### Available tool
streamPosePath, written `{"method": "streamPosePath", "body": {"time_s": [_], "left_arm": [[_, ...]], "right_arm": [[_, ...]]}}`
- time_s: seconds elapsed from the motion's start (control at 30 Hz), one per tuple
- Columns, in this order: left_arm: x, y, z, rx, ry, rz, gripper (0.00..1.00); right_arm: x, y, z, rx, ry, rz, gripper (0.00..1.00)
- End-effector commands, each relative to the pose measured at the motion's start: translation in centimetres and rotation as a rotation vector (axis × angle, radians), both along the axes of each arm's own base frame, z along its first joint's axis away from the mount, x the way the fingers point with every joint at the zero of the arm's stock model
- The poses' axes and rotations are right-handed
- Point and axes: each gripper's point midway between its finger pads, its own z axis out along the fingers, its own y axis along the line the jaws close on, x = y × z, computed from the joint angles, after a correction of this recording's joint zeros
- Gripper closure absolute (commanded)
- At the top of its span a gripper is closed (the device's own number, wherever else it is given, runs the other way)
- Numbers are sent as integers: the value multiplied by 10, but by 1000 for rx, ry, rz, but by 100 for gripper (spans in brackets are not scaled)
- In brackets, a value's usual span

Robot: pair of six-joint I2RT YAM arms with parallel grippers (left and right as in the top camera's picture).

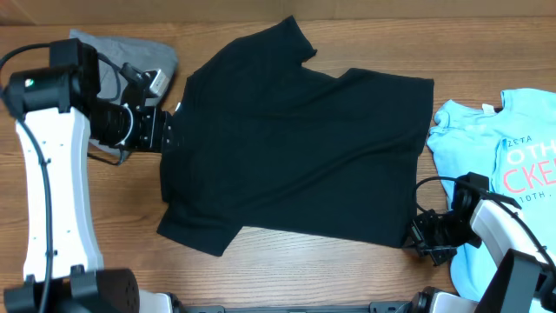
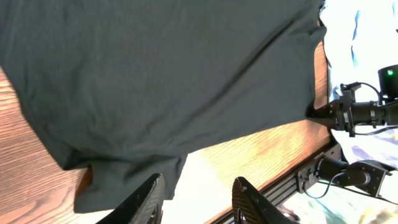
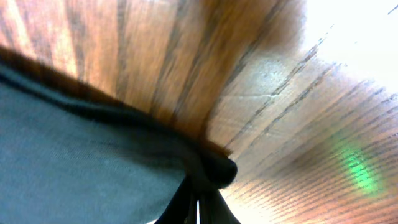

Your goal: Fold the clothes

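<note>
Black T-shirt [image 1: 295,139] lies spread flat mid-counter, slightly skewed. One sleeve points to the far side, the other to the near left. Matte knit, a few shallow creases, no stiff parts.

Handling, my guess: light, limp and not slippery. It'll drape and drag rather than hold shape, so lift at two points or the fold sags and skews. Best holds are hem corners and the shoulder seams, where the fabric is doubled. A pinch mid-panel would just tent it.

Right fingers [image 3: 194,208] are closed on the shirt's near-right corner, with a small bunch of black cloth pinched between them. That view is blurry but the grip reads clearly.

Left fingers [image 1: 163,130] are high above the shirt's left edge, standing apart. The wrist view shows the cloth edge beside one finger and bare wood in the gap, so nothing is clamped as far as I can see.

Counter [image 1: 287,269] is wood-grain laminate, smooth with some glare, so cloth should slide on it easily.

Light blue tee [image 1: 504,174] with pink print sits rumpled at the right edge, just beside the black one. Grey shorts [image 1: 122,52] are bunched far left behind the left arm.
</note>
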Motion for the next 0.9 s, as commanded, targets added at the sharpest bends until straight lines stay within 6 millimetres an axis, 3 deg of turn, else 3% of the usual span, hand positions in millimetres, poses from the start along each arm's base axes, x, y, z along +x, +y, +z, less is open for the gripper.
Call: {"method": "streamPosePath", "body": {"time_s": [0.0, 0.1, 0.13, 0.2, 0.27, 0.4, 0.43, 0.5, 0.57, 0.7, 0.87], "left_arm": [[-7, 6, 9, 34, 8, 50, 59], [-16, 9, 3, 51, 66, 68, 58], [-18, 7, 3, 44, 76, 65, 48], [-20, 0, 5, -3, 84, 57, 14], [-18, -9, 11, -60, 72, 49, 0], [-15, -6, 8, -35, 52, 42, 11], [-16, -5, 6, -24, 64, 47, 11], [-20, -2, 0, -7, 106, 76, 0], [-25, -2, -9, -2, 161, 103, 0], [-41, -7, -39, -15, 309, 154, 2], [-66, -31, -90, -7, 465, 125, 11]], "right_arm": [[23, -4, 22, 4, -109, 49, 96], [35, -7, 47, -13, -181, 85, 96], [41, -9, 56, -25, -216, 104, 96], [48, -12, 70, -44, -266, 124, 96], [52, -13, 78, -54, -295, 127, 96], [54, -13, 81, -57, -311, 127, 96], [55, -12, 81, -51, -319, 126, 96], [65, -9, 84, -33, -368, 126, 96], [77, -8, 88, -23, -427, 133, 96], [83, -7, 91, -10, -459, 133, 96], [84, -7, 91, -13, -464, 134, 96]]}}
